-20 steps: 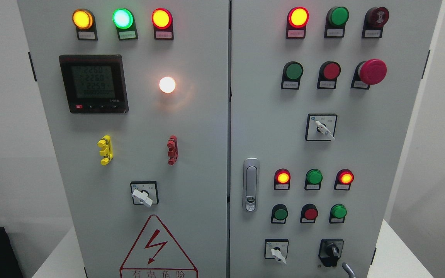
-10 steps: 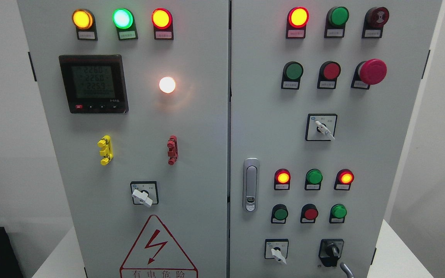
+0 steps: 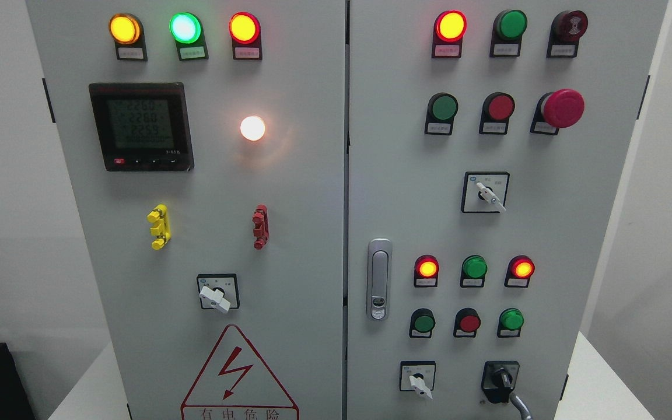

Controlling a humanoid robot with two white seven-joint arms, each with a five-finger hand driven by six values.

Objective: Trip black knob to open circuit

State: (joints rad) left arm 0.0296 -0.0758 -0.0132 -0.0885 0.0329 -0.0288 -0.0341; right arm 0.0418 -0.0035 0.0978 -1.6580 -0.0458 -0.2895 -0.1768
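Grey fingertip (image 3: pixel 521 405) at 5 o'clock of black rotary knob (image 3: pixel 502 380); grasp state cannot be told. Pinch the handle squarely before turning.

Black knob (image 3: pixel 501 380) low on right cabinet door (image 3: pixel 581 233) (grey fingertip (image 3: pixel 520 403) touching its lower edge)
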